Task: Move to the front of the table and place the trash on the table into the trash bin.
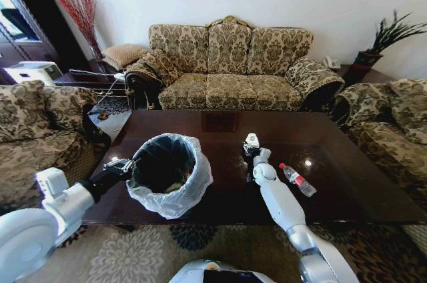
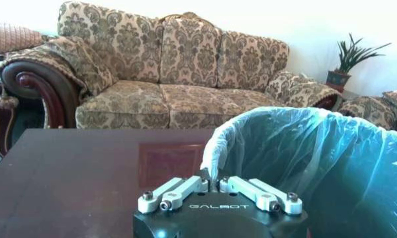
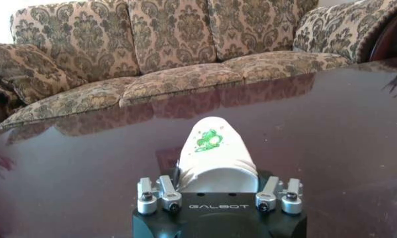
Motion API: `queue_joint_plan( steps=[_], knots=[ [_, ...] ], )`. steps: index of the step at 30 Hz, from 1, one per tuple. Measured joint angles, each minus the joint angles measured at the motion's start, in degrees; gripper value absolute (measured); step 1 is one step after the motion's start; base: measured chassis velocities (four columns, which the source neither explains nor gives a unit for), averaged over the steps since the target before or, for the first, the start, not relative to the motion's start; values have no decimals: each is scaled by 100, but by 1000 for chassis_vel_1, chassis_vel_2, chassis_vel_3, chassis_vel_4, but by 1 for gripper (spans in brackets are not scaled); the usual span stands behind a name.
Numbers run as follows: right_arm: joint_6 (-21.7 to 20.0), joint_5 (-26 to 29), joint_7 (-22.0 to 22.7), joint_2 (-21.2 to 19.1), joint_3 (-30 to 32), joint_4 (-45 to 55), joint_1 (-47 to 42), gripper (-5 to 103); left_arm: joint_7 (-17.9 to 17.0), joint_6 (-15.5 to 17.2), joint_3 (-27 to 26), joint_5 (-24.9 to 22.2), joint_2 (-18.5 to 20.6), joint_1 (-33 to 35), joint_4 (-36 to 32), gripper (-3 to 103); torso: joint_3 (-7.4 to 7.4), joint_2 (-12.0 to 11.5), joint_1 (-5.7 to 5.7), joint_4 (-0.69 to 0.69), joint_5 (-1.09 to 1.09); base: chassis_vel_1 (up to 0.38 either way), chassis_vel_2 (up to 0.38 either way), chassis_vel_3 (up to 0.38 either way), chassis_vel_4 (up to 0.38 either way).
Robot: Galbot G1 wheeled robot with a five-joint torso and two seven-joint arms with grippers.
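Left pincer: closed on the rim of the trash bin, on the side away from the bottle; in the left wrist view its fingers meet on the edge of the plastic liner.
Right pincer: closing around a white paper cup with green print that lies on its side on the worktop, beside the trash bin on the bottle's side.
Sofa: patterned three-seater beyond the far edge of the worktop from the trash bin; also seen in the left wrist view and the right wrist view.
Worktop: dark glossy brown wood, carrying the trash bin near its front edge.
Trash bin: round, dark inside, lined with a translucent white bag folded over the rim; some litter lies at its bottom.
Bottle: clear with a red cap, lying on its side on the worktop, past the right arm from the trash bin.
Cup: lying on the worktop between the right pincer's open jaws, apart from the trash bin.
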Motion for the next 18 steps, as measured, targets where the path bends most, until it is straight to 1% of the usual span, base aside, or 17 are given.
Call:
queue_joint_plan(
  steps=[1,3,4,5,7,10,11,12,13,14,15,16,18],
  knots=[
    [0,9,-1,-8,1,15,-1,63,2,0,0,1,0,0,0,1,0,0,0,0,0,0,0,0,0],
    [2,27,-1,-26,7,51,-11,63,4,0,0,2,0,-1,0,1,0,0,0,1,0,0,0,0,0],
    [8,40,-1,-39,13,81,-25,56,4,0,0,2,-2,-1,0,1,0,0,0,1,0,0,0,0,0],
    [21,79,-1,-62,27,169,-65,52,5,-1,0,4,-8,2,0,1,0,0,0,1,0,0,0,0,0],
    [39,135,6,-84,50,290,-120,52,6,0,-1,7,-12,6,0,1,0,0,0,2,0,0,0,0,0],
    [252,411,-18,-250,167,1276,-569,41,7,0,-45,12,18,55,1,1,1,0,1,2,1,0,0,0,0],
    [252,411,-18,-250,167,1276,-569,41,7,0,-45,12,18,55,1,1,1,0,1,2,1,0,0,0,0],
    [334,556,-106,-380,185,1854,-821,37,5,0,-83,12,51,88,1,1,1,-1,1,-1,1,0,0,0,0],
    [359,685,-146,-516,183,2504,-1038,34,-2,-4,-119,12,110,125,1,1,1,0,1,-2,1,0,0,0,0],
    [301,823,-135,-643,163,3144,-1200,34,-6,-13,-140,4,168,150,1,1,1,0,1,-2,-1,0,0,0,0],
    [301,823,-135,-643,163,3144,-1200,34,-6,-13,-140,4,168,150,1,1,1,0,1,-2,-1,0,0,0,0],
    [202,1047,-123,-788,121,3853,-1339,27,-11,-26,-163,-40,265,178,1,1,0,0,0,-1,-2,0,0,0,0],
    [-19,1485,-112,-1024,36,5106,-1486,19,-56,-29,-197,-186,543,185,1,1,0,1,0,1,-3,0,0,0,0]
  ],
)
